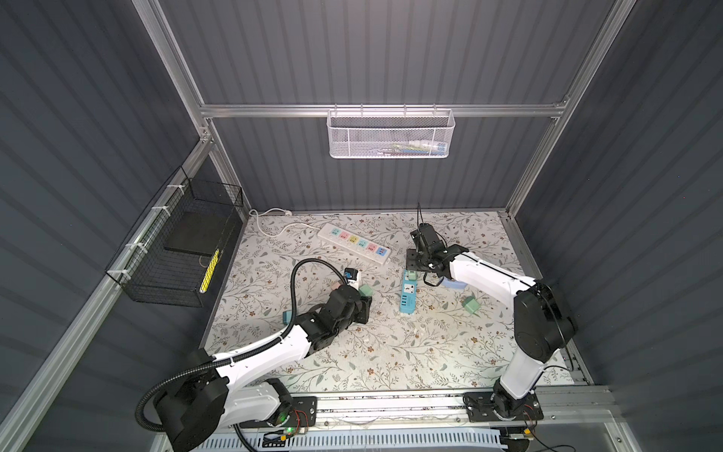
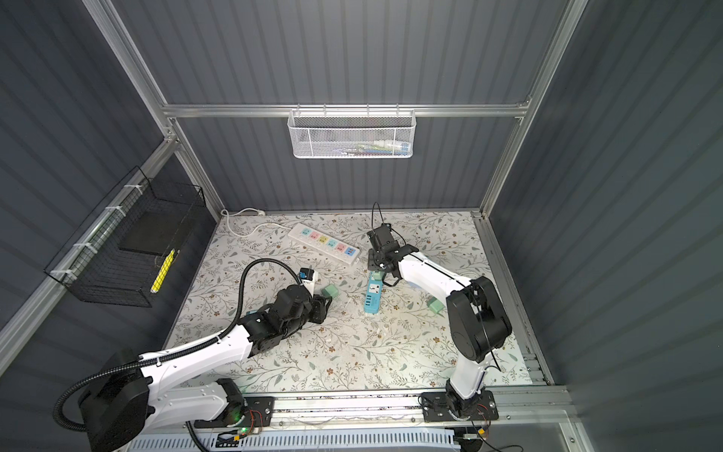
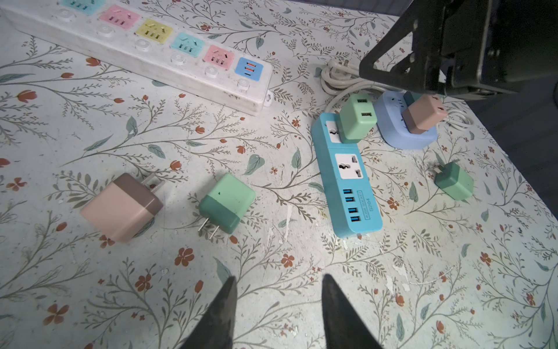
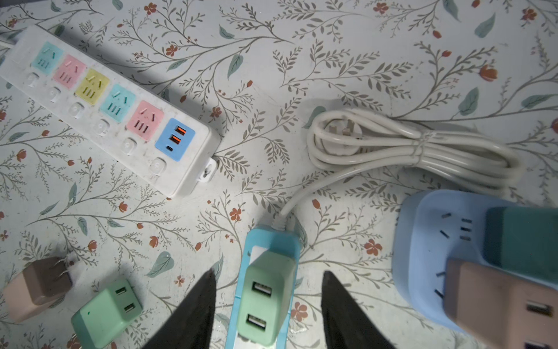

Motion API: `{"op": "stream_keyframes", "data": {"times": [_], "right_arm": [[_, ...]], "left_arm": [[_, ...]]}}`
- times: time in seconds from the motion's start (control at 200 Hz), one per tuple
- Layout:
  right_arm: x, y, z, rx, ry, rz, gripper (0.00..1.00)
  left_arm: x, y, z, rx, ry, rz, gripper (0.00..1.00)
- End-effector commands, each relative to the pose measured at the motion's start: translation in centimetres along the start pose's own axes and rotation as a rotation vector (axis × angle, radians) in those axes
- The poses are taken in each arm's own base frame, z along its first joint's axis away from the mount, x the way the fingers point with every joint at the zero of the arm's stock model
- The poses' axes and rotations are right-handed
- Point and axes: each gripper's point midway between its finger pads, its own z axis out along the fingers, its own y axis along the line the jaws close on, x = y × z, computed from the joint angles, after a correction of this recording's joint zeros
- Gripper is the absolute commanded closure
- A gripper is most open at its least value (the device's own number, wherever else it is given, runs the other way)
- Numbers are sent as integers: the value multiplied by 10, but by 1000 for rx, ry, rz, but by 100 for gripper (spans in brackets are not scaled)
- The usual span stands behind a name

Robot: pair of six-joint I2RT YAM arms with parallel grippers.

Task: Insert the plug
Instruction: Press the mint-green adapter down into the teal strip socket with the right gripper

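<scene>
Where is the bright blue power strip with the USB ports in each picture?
In a top view: blue power strip lies slightly right of and below the centre.
In a top view: just below the centre.
Left wrist view: lying flat, a green charger plugged into one end.
Right wrist view: between the fingers of the right end effector, mostly under that charger.
Shared landmark: the white power strip with pastel sockets, nearby in all four.

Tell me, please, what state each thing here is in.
White strip, sockets all empty.
Teal strip, one socket filled.
Pale green charger, plugged into the teal strip.
Pink charger, plugged into the blue block.
Dark green charger, plugged in beside it.
Loose pink charger, unplugged.
Loose green charger, unplugged.
Second loose green charger, unplugged.
White cord, coiled, tied.
Left tool, open, empty.
Right tool, open around the pale green charger.
</scene>
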Motion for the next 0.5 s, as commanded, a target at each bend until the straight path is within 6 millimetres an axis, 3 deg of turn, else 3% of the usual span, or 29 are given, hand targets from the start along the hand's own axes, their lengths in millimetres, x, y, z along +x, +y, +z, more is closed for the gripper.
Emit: {"op": "stream_keyframes", "data": {"times": [0.0,0.33,0.495], "right_arm": [[27,-10,6,65,120,-3,44],[28,-2,14,70,154,-25,46],[28,-2,19,80,162,-27,55]], "left_arm": [[-7,-4,-1,12,-10,8,54],[-2,-2,2,13,-4,4,54],[-1,-1,1,10,-7,4,54]]}}
